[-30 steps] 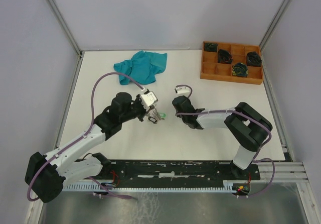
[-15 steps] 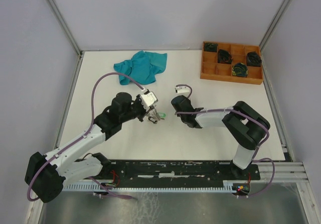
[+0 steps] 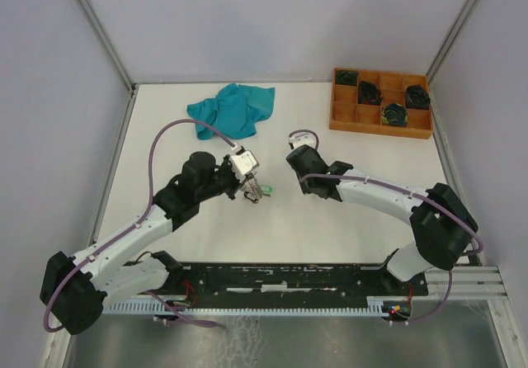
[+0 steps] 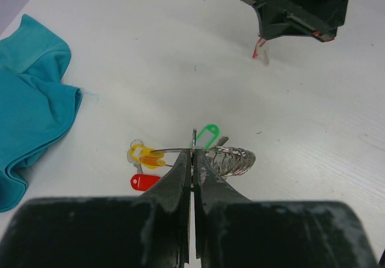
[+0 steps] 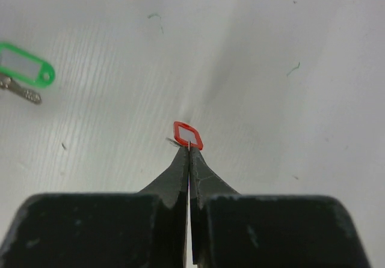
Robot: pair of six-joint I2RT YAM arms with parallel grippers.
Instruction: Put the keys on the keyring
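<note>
1. The keyring sits mid-table, just left of centre. The left gripper has its jaws pinched tight on the wire. It looks light, springy and slick, so it is probably best held close to its opening.
2. The red-tagged key hangs to the right and slightly farther off, its plastic tag clamped in the fully closed right gripper. Held by the tag, the metal likely swings.
3. The green-tagged key hangs from the ring. It is flat and thin, and probably awkward to pinch.
</note>
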